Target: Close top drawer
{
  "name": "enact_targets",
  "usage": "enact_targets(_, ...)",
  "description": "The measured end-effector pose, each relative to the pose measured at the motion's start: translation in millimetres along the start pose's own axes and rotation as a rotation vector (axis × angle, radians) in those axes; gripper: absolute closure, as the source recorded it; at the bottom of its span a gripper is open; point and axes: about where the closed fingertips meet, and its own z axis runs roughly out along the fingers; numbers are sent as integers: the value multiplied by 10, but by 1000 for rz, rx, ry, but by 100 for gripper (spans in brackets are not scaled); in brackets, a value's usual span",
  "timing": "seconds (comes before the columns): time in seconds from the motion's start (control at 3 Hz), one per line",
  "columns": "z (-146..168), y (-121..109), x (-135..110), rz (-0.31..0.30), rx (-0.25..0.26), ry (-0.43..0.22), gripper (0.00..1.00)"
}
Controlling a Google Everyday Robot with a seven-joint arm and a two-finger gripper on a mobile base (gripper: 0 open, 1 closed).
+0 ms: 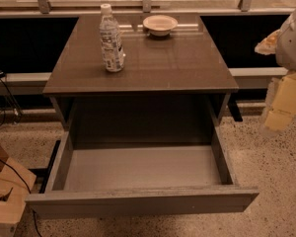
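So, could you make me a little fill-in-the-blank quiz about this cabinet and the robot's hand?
1. The drawer is ____, not shut.
2. The gripper hangs at the picture's ____ edge, apart from the drawer.
3. On the cabinet top, the upright bottle stands near a shallow ____.
Missing words: open; right; bowl.
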Motion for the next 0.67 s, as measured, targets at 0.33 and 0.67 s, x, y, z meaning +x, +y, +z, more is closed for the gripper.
enact_targets(0.33,-1,0,-1,0,1,0,0)
enact_targets(0.67,-25,-5,-15,-2,11,-4,19)
